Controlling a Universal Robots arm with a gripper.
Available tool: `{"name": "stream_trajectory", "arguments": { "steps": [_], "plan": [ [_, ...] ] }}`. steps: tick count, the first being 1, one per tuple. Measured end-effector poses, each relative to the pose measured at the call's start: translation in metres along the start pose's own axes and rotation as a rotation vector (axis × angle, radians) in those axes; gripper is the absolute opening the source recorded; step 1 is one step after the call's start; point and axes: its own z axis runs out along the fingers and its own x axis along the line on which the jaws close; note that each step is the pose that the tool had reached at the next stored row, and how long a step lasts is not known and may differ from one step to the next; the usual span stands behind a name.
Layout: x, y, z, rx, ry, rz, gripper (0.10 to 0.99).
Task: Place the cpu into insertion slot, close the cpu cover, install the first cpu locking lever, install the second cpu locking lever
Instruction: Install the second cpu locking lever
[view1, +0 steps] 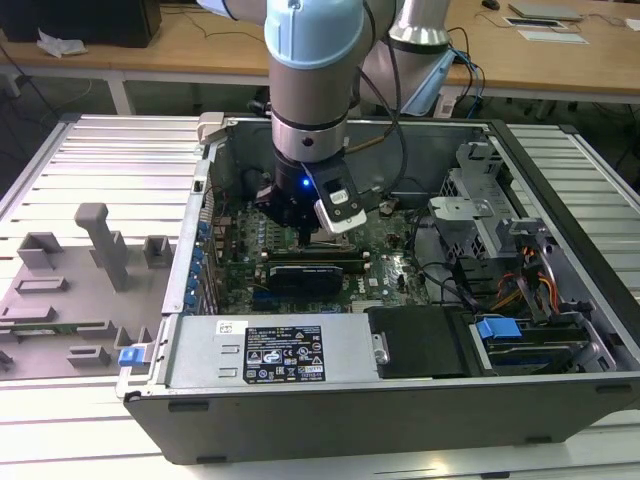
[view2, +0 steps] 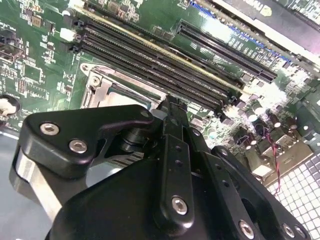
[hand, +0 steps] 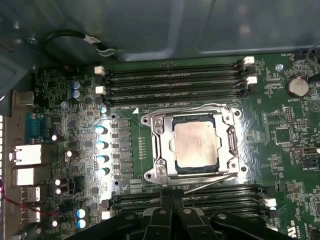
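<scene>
The silvery cpu (hand: 196, 144) lies flat in the insertion slot (hand: 229, 165), cpu cover (hand: 161, 145) closed around it.

A: Any text you can read?

B: Very little. In the exterior view there's a black-and-white label (view1: 285, 352) on the grey metal box (view1: 200, 360) at the case front. It has rows of print and small round marks, all too small to read. A small white sticker (view1: 232, 328) is beside it, same story.

A: The board?

B: In the first wrist view the green board (hand: 295, 145) has white lettering scattered over it, too fine to make out except "BATTERY". A white triangle (hand: 135, 110) is printed by one corner of the insertion slot (hand: 156, 145).

A: The cpu?

B: The cpu (hand: 196, 144) top looks smeared, no markings readable.

A: Second wrist view?

B: Pale letters on a black card (view2: 260, 7), cut off at the edge.
</scene>
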Motion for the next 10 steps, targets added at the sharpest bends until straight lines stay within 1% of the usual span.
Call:
{"name": "stream_trajectory", "arguments": {
  "steps": [1,4,6,7,8,10],
  "plan": [
    [0.0004,-0.0014,0.0001,-0.007,-0.0007,0.000,0.106],
    [0.0030,-0.0090,0.0008,-0.039,-0.0038,-0.001,0.106],
    [0.0037,-0.0119,0.0010,-0.052,-0.0055,-0.001,0.106],
    [0.0039,-0.0139,0.0015,-0.063,-0.0073,-0.002,0.106],
    [0.0039,-0.0145,0.0032,-0.071,-0.0075,-0.002,0.106],
    [0.0039,-0.0147,0.0041,-0.097,-0.0054,-0.001,0.106]
  ]
}}
